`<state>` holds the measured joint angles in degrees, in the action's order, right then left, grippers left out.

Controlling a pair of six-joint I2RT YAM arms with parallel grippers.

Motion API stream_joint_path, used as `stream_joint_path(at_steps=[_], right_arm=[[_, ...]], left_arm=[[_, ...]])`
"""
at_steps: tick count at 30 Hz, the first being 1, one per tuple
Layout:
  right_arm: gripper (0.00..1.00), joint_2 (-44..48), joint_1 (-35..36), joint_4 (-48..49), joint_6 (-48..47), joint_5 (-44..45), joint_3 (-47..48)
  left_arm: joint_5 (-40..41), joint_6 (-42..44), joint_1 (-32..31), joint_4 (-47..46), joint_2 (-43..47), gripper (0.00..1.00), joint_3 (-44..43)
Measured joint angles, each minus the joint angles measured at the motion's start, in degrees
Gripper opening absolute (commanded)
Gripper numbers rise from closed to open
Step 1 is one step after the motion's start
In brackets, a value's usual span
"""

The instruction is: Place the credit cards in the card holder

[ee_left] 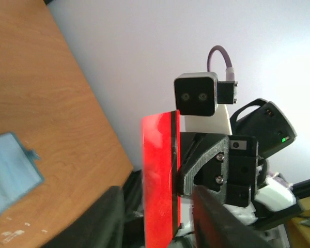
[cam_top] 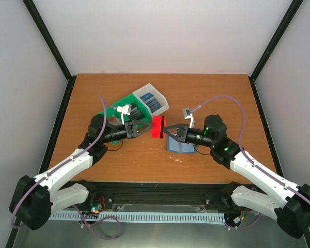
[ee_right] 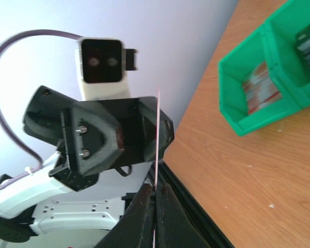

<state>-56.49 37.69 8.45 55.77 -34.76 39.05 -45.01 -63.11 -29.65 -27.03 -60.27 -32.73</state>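
Now the right gripper (cam_top: 166, 129) is pinching the red card (cam_top: 157, 127) at mid-frame, with the left gripper (cam_top: 149, 126) seemingly standing slightly parted around it.

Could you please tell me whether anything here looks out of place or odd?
Nothing looks spilled or damaged. The only oddity is the red card: it lies flat in mid-air, pinched by the right tool, with the left tool open around it, while the holder lies on the table.

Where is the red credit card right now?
In the top view, the red credit card is held above mid-table by the right gripper, between it and the left gripper, near the card holder.
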Motion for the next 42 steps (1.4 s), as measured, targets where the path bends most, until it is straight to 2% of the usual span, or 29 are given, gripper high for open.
stream_joint_path(at_steps=[2,4,10,14,19,27,37,42], right_arm=[[0.03,0.9,-0.1,-2.8,-1.0,1.4,0.0],[0.03,1.2,-0.3,-5.9,-2.2,2.7,0.0],[0.03,1.3,-6.3,-18.7,-8.5,5.8,0.0],[0.03,1.0,-16.6,-28.7,-15.7,6.7,0.0],[0.03,-4.4,-26.9,-35.5,-23.4,5.6,0.0],[0.03,-15.0,-28.1,-35.7,-28.1,2.1,0.0],[0.03,-22.3,-28.1,-30.1,-29.4,-2.8,-0.8],[0.03,-25.4,-28.1,-27.4,-29.9,-4.5,-0.8]], left_arm=[[0.7,0.9,0.0,0.3,0.0,0.65,0.0],[1.8,2.0,0.0,1.6,0.0,0.72,0.0],[4.9,6.8,-0.1,7.1,-0.6,0.73,-0.2],[6.3,10.5,-2.4,10.1,-6.4,0.67,-2.1],[8.6,15.1,-8.4,13.7,-19.2,0.49,-8.9],[11.1,19.8,-12.0,15.6,-36.0,0.35,-19.1],[15.3,22.4,-12.1,21.1,-41.3,0.32,-20.4],[16.5,23.3,-12.1,22.3,-44.2,0.25,-20.4]])
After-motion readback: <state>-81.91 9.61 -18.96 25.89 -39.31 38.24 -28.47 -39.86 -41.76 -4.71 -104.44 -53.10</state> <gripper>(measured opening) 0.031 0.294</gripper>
